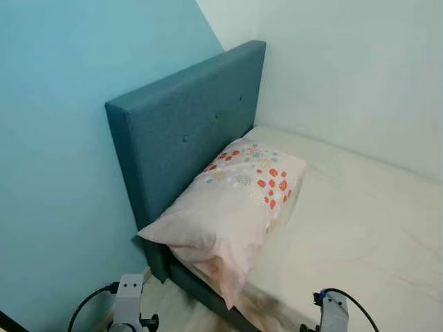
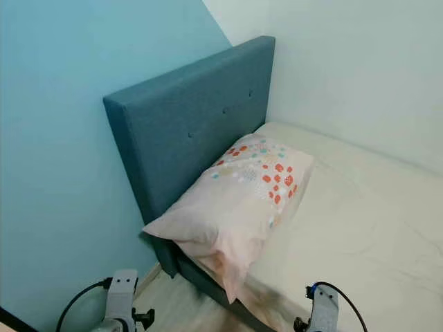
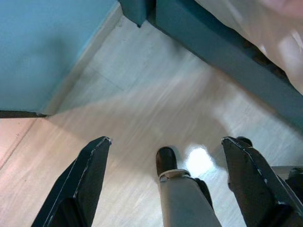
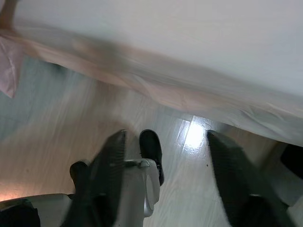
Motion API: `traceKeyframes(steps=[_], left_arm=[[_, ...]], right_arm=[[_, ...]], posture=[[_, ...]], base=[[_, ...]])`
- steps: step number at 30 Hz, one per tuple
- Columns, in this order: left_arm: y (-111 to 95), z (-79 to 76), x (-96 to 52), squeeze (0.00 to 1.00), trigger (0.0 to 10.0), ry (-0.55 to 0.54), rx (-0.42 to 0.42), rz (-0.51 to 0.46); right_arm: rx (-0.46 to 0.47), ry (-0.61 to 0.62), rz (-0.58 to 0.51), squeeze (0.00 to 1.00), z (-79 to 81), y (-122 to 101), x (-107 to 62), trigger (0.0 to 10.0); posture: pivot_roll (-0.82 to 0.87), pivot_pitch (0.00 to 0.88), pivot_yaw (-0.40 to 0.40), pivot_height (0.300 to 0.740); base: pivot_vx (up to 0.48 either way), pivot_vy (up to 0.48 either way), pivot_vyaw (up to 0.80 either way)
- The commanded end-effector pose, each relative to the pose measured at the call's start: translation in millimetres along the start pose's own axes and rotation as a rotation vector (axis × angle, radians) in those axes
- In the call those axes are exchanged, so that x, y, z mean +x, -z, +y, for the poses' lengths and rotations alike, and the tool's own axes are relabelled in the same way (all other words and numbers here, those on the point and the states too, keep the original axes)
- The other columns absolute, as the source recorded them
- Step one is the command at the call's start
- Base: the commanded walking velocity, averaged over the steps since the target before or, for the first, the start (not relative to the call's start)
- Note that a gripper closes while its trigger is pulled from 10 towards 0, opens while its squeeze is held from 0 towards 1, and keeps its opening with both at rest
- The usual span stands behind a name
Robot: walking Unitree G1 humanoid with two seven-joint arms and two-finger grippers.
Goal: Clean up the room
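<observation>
1. My left gripper (image 3: 165, 146) hangs low beside the bed (image 1: 360, 228), near its head-end corner. Its two black fingers (image 3: 83, 184) are spread wide apart with nothing between them, over pale wood-look floor (image 3: 128, 109).
2. My right gripper (image 4: 163, 170) hangs low alongside the bed too, further toward its foot end than the left one. Its fingers are blurred but clearly parted, and they hold nothing.
3. Under both grippers I can see my own silver leg (image 3: 187, 198) and black foot on the floor just beside the bed.
4. From my head, the tops of both wrists show at the near edge: the left wrist (image 1: 128, 301) off the bed's head-end corner, the right wrist (image 1: 333, 311) against the near side of the mattress.
5. The bed's dark teal base (image 3: 227, 52) runs along the floor just beyond my left gripper, with the pale sheet hanging over it.
6. The sheet's edge (image 4: 156, 78) droops over the side of the bed past my right gripper, pinkish along the hem.
7. The pillow (image 1: 232, 204) lies at the head end of the bed, leaning against the headboard. Its near corner overhangs the bed's side, sagging toward the floor. The case is pale pink with orange, teal and cream dots on its far half.
8. The mattress is covered by a cream sheet, lightly wrinkled.
9. The teal headboard (image 1: 180, 131) stands upright behind the pillow, buttoned.
10. A blue wall (image 1: 55, 138) stands on the headboard's side of the bed; a pale wall (image 1: 346, 69) runs along its far side.
</observation>
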State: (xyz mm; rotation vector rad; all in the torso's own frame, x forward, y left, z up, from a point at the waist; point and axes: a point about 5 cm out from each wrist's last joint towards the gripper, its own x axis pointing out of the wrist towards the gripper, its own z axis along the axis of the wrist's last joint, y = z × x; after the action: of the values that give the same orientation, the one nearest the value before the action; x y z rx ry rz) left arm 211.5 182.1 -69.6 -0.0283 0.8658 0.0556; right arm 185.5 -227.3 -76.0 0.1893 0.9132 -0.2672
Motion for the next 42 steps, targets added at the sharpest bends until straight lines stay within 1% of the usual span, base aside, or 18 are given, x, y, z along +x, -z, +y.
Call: traceKeyframes(steps=[1, 3, 7, 20, 23, 24, 25, 26, 31, 34, 42], left_arm=[[11, 4.3, -2.0, 1.0, 10.0, 0.001, -0.026, 0.043], [14, 5.0, -2.6, 1.0, 10.0, 0.006, -0.044, 0.054], [16, 7.1, -3.4, 1.0, 10.0, 0.007, -0.053, 0.062], [19, 8.9, -4.1, 1.0, 10.0, 0.012, -0.032, 0.085], [20, 10.0, -4.3, 1.0, 10.0, -0.001, -0.032, 0.092], [22, 11.5, -4.5, 1.0, 10.0, -0.018, -0.016, 0.102], [22, 11.5, -4.5, 1.0, 10.0, -0.018, -0.016, 0.102], [22, 12.3, -4.6, 0.0, 10.0, -0.026, -0.004, 0.106], [23, 11.7, -4.7, 0.0, 10.0, -0.015, 0.012, 0.113], [24, 12.1, -5.2, 0.0, 10.0, -0.021, 0.031, 0.107], [25, 14.0, -5.8, 0.0, 10.0, -0.033, 0.06, 0.106]], right_arm=[[0.023, -0.002, -0.01, 1.0, -0.7, 4, -1.1, 10.0], [0.029, -0.005, -0.014, 1.0, -1.6, 6, -1.7, 10.0], [0.035, -0.006, -0.013, 1.0, -1.8, 8, -2.2, 10.0], [0.033, -0.003, 0.009, 1.0, -2.7, 15, -3.2, 10.0], [0.024, 0.015, 0.043, 1.0, -4.6, 17, -3.3, 10.0], [0.012, 0.006, 0.073, 0.0, -4.8, 19, -3.3, 10.0], [0.012, 0.006, 0.073, 0.0, -4.8, 19, -3.3, 10.0], [0.008, 0.0, 0.084, 0.0, -4.7, 20, -3.4, 10.0], [0.004, 0.003, 0.09, 0.0, -6.0, 20, -3.4, 10.0], [-0.044, 0.041, 0.111, 0.0, -11.1, 21, -3.9, 10.0], [-0.063, 0.062, 0.131, 0.0, -13.4, 26, -5.2, 10.0]], posture=[[-0.01, 0.0, -0.038, 0.74], [-0.01, 0.0, -0.038, 0.74], [-0.01, 0.0, -0.035, 0.74], [-0.01, 0.0, -0.039, 0.74], [-0.01, 0.0, -0.041, 0.74], [-0.01, 0.0, -0.044, 0.74], [-0.01, 0.0, -0.044, 0.74], [-0.01, 0.0, -0.044, 0.74], [-0.02, 0.0, -0.046, 0.74], [-0.01, 0.0, -0.047, 0.74], [-0.02, 0.0, -0.039, 0.74]], base=[[0.0, 0.0, 0.0], [0.0, 0.0, 0.0], [0.0, 0.0, 0.0], [0.0, 0.0, 0.0], [0.0, 0.0, 0.0], [0.0, 0.0, 0.0], [0.0, 0.0, 0.0], [0.0, 0.0, -0.74], [0.0, 0.0, -0.74], [0.0, 0.0, -0.74], [0.0, 0.0, -0.74]])
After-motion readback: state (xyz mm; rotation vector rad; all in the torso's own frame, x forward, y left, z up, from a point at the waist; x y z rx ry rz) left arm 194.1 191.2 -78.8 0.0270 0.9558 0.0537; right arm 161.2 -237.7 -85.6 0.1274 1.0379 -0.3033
